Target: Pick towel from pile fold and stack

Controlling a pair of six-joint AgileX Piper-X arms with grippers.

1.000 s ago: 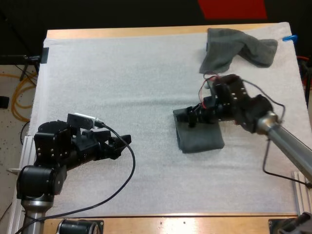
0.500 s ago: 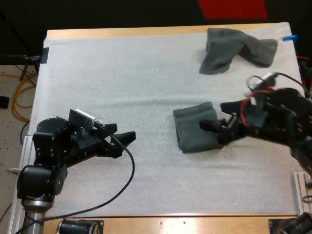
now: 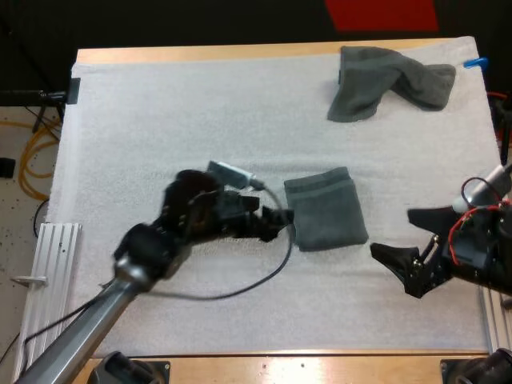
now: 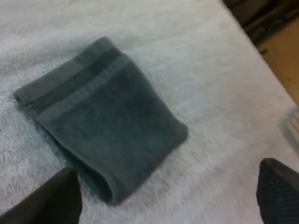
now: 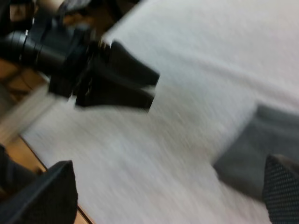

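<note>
Right, start at the left: your left gripper [image 3: 276,222] hovers well above the white mat [image 3: 144,120], its tips just beside the left edge of the folded towel [image 3: 324,210]. The left wrist view shows its fingers [image 4: 51,203] spread wide and clear of the cloth, so it is released. The folded towel sits flat near the middle of the mat, a neat rectangle with a banded hem at one end and a rounded fold at the other. Judge it as light, soft and limp: it will likely sag and open if you lift it by a single layer, and it may drag on the nappy mat rather than slide. If you move it, pinch through all the layers at the rounded fold. Farther right, at the mat's far side, the crumpled towel [image 3: 384,80] lies in a heap, well apart from both grippers. A loose corner or hem looks the best hold there, since grabbing the bulk would give you a wad that is hard to spread. Your right gripper [image 3: 404,238] hovers near the mat's right edge, fingers wide apart and empty.
</note>
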